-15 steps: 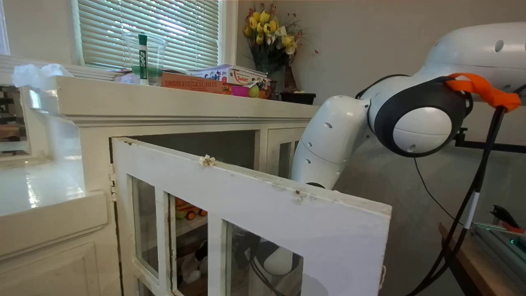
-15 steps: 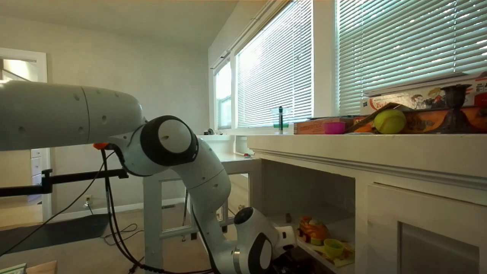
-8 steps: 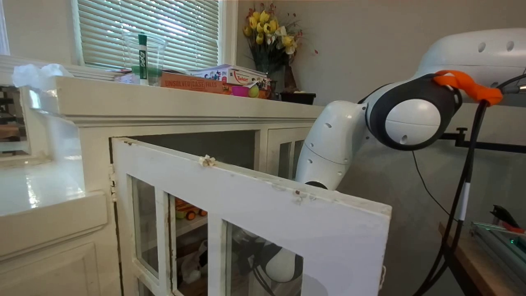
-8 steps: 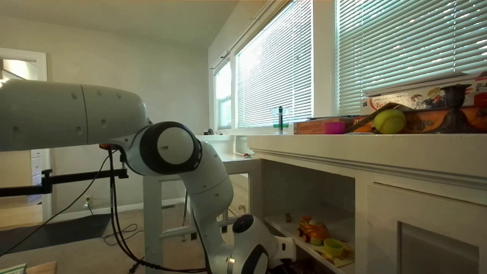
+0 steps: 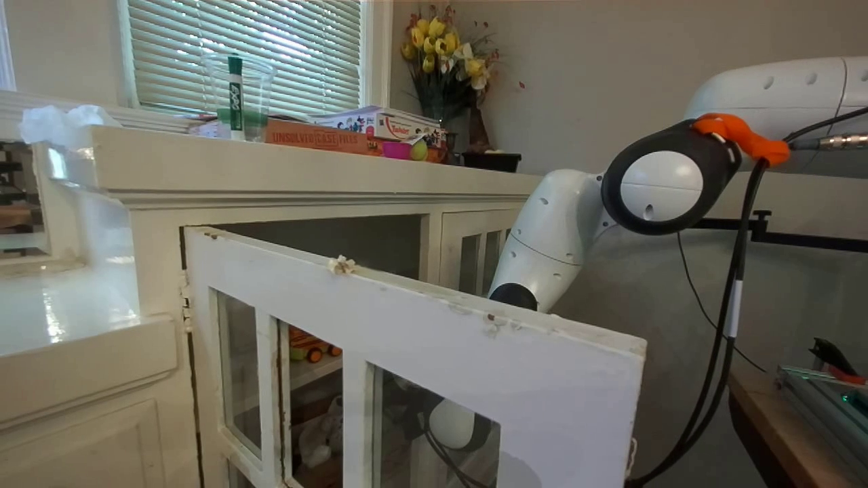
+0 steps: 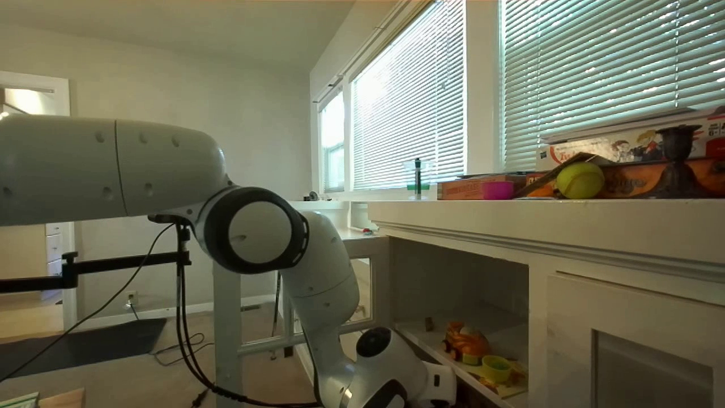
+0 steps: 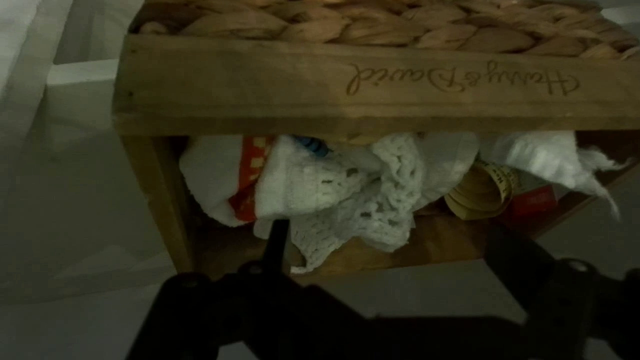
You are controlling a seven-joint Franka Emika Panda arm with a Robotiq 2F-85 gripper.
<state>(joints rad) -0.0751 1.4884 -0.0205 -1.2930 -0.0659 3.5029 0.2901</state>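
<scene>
One spread hand (image 7: 390, 240) near one wooden box (image 7: 235, 85)

In the wrist view the hand shows its two dark fingers (image 7: 276, 245), which stand wide apart and pinch nothing. Ahead of them is the wooden box, its open side turned to the camera. On one board of it is written "Harry & David", upside down here. In this box I count at least three cloths (image 7: 300, 190): one white cloth with a red band (image 7: 215, 180), one lace cloth (image 7: 350, 220), and one cloth with a frayed edge (image 7: 535, 155). The lace cloth appears between the two fingers and is the nearest to them; whether one finger touches it, I cannot tell. In the same box are also one paper roll (image 7: 472, 195), one red thing (image 7: 532, 200) and one small blue thing (image 7: 314, 146). One woven basket (image 7: 370, 30) is just beside the box, at the top of this view.

Both exterior views show one arm (image 6: 323, 272), bent down toward one cupboard (image 6: 538, 328) with one open door (image 5: 407, 325); the hand cannot be made out there. On the shelf (image 6: 430, 340) are one orange toy car (image 6: 470, 343) and one yellow cup (image 6: 497, 369). On the surface (image 6: 510, 218) above I count one tennis ball (image 6: 580, 181), one pink cup (image 6: 498, 190), one marker (image 5: 236, 102), one candle holder (image 6: 678, 164) and one bunch of flowers (image 5: 437, 47).
</scene>
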